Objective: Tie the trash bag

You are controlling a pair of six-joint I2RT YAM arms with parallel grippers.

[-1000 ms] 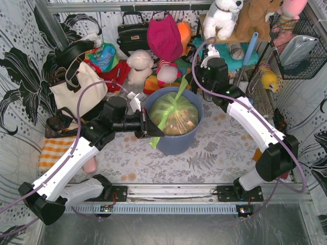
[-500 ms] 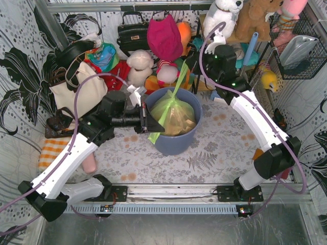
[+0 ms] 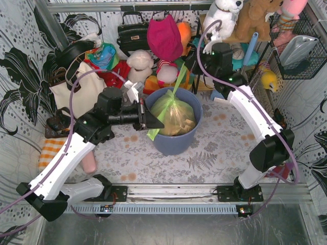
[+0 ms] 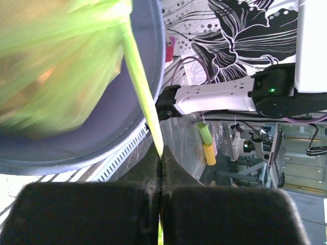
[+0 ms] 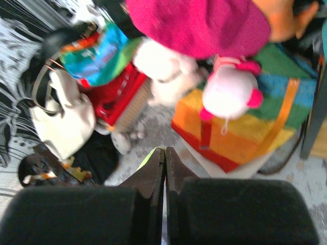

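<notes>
Bag point(image 3: 173, 113) sits in the bin point(image 3: 176, 145); left jaws pinch one green tail point(image 4: 145, 102) at the rim, right jaws pinch the other, stretched taut rearward; knot looks mid-cinch; next, pull apart evenly, thin plastic may tear.

Black-and-white flower-print walls point(image 3: 20, 66) close in on both sides. The worktop point(image 3: 214, 153) wears a grey leaf-print cloth. Bags point(image 3: 76, 92) and plush toys point(image 3: 140, 66) crowd the back, a wire basket point(image 3: 301, 51) hangs at the right. Light is bright and even.
</notes>
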